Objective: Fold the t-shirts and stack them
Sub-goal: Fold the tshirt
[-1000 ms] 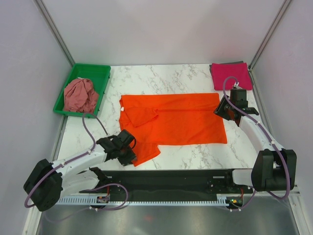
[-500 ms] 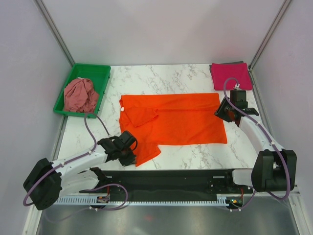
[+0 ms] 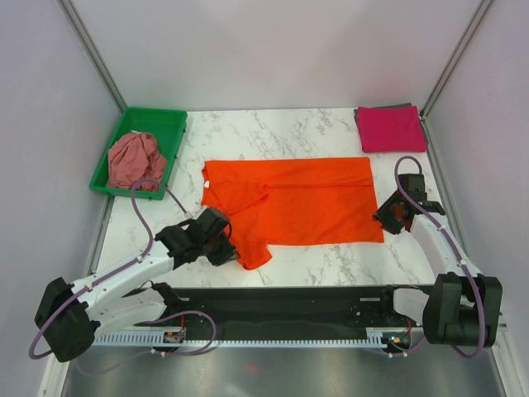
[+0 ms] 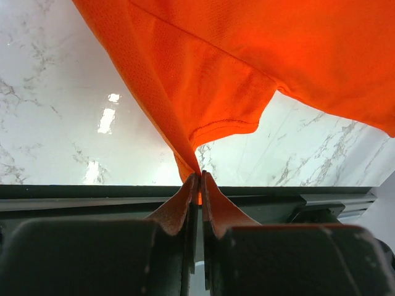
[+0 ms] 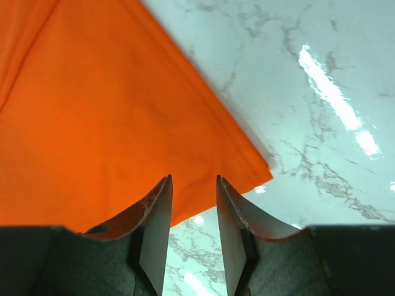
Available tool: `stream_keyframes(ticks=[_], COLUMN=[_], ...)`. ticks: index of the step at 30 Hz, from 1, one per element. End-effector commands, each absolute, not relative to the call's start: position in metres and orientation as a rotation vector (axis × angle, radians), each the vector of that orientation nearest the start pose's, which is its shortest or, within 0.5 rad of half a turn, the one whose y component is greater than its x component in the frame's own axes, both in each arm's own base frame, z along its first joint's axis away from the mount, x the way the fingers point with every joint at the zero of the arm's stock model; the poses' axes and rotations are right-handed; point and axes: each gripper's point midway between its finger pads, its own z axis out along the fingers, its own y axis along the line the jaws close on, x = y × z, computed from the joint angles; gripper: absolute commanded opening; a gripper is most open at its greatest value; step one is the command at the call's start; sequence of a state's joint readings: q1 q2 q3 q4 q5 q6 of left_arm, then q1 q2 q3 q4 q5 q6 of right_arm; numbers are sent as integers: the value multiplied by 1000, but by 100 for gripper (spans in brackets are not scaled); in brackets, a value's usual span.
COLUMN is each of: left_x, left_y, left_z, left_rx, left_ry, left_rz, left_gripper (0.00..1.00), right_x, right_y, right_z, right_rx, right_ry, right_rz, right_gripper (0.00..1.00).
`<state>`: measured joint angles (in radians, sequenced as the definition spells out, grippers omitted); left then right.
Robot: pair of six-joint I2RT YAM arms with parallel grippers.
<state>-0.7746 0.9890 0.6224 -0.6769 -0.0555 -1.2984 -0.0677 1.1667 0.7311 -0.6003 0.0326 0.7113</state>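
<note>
Top view: the orange shirt (image 3: pixel 297 203) lies spread mid-counter (image 3: pixel 322 256). The pink shirt (image 3: pixel 390 129) sits folded at the far right corner, and the rose shirt (image 3: pixel 136 160) is bunched in the tray (image 3: pixel 157 117).

Left wrist: the left tool (image 4: pixel 199 179) is clenched on the orange shirt's edge by its sleeve.

Right wrist: the right tool (image 5: pixel 192 191) is released, jaws apart over the orange shirt's hem corner.

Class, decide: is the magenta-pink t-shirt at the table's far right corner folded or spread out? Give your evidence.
Folded. The magenta-pink t-shirt lies as a compact flat square, with no sleeves or collar showing.
</note>
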Motion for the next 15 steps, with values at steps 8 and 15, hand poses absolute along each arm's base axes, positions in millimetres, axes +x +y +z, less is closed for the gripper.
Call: stream_keyframes(ticks=[8,15], left_x=[182,185], left_y=[-167,-168], left_z=[94,98], left_rx=[-481,-472], left_ry=[2511,2496], left_rz=[-428,-434], left_gripper=[2,2], right_x=[237,239], right_y=[-16,-19], right_z=[43,33], right_rx=[1223,1262], right_ry=[2398,2359], right_rz=[80,70], right_gripper=[43,43])
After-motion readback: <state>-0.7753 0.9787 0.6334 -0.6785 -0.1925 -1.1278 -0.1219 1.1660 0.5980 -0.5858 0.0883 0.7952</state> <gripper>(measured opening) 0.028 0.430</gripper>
